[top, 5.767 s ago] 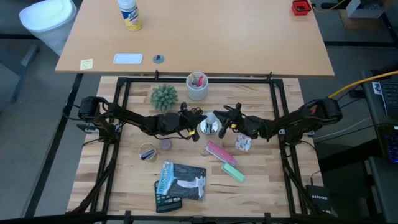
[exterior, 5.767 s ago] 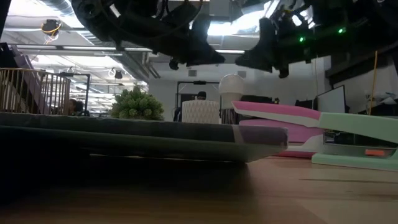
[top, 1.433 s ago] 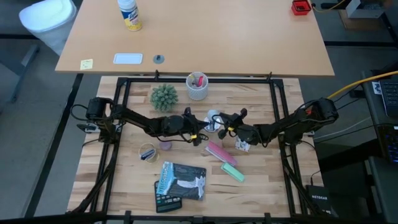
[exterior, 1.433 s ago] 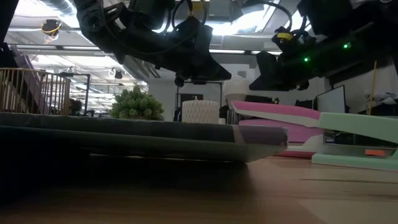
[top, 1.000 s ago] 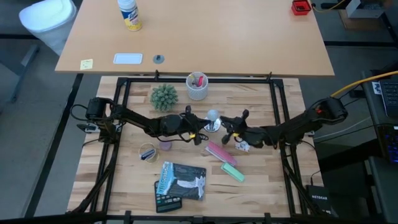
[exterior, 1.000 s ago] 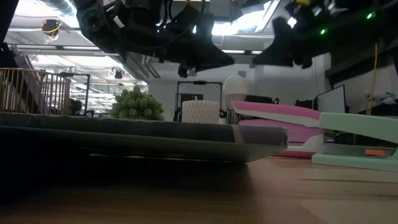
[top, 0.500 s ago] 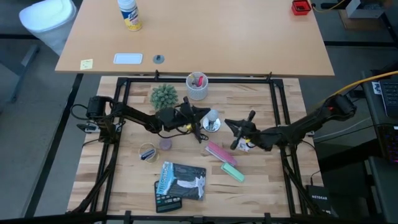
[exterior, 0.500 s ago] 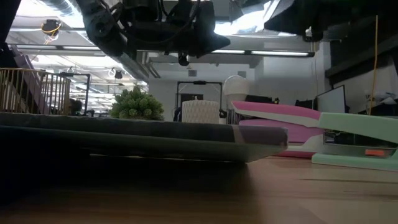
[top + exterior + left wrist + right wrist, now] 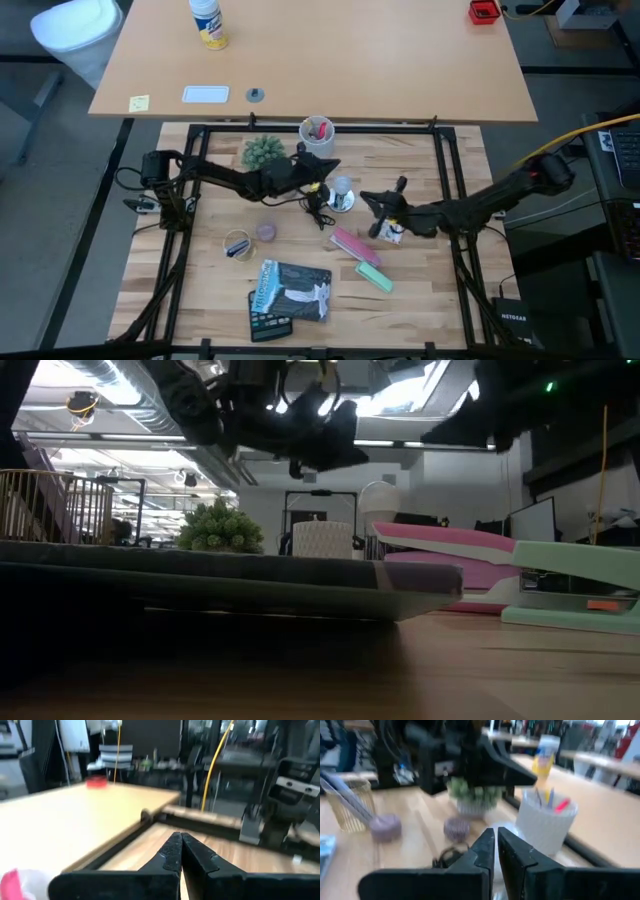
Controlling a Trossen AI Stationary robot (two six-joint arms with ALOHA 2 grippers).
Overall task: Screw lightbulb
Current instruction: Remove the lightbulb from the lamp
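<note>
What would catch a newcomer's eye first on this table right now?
The two dark arms meeting mid-table: left gripper raised beside the lightbulb, which stands in the silver fixture, right gripper just beyond it, neither holding anything. Nearer the front edge lie a pink stapler and a green one.

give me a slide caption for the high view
Frosted-white lightbulb standing in its shiny silver disc fixture, with both dark arms' end effectors drawn back on either side.

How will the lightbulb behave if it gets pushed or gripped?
The lightbulb looks like smooth frosted glass, so it is probably fragile and slippery under a hard squeeze. It stands upright on the shiny disc fixture, so it likely won't roll. A sideways push may shift the fixture too.
</note>
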